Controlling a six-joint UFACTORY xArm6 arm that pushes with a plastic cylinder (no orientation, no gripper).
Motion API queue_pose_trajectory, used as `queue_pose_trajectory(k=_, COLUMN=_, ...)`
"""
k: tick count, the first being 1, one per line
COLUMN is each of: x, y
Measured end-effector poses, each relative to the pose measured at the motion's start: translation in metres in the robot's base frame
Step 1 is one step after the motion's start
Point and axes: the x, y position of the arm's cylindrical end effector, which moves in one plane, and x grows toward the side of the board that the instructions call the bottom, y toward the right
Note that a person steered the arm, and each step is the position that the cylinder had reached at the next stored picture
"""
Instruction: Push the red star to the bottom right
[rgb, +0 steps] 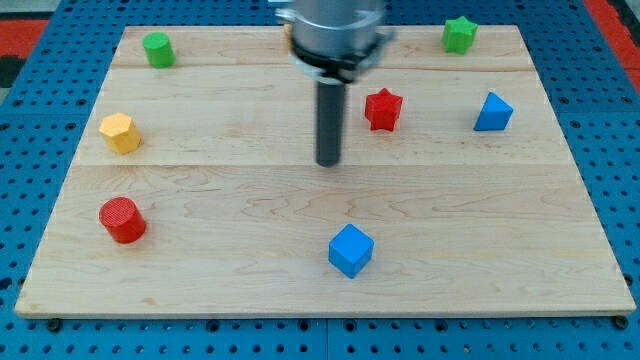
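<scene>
The red star (383, 109) lies on the wooden board (300, 280), right of centre in the upper half. My tip (328, 162) is moving low over the board, to the star's left and a little below it, a short gap apart, not touching. The rod rises to the arm's grey mount at the view's top.
A blue triangular block (493, 112) sits right of the star. A green star (459, 34) is at the top right, a green cylinder (157, 49) top left, a yellow hexagon (120, 132) left, a red cylinder (123, 220) lower left, a blue cube (351, 250) bottom centre.
</scene>
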Motion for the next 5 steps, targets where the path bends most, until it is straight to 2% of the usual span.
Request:
queue_pose_trajectory(k=1, x=-0.083, y=-0.003)
queue_pose_trajectory(k=2, x=-0.130, y=0.015)
queue_pose_trajectory(k=3, x=-0.079, y=0.033)
queue_pose_trajectory(k=4, x=-0.054, y=0.049)
queue_pose_trajectory(k=5, x=-0.075, y=0.018)
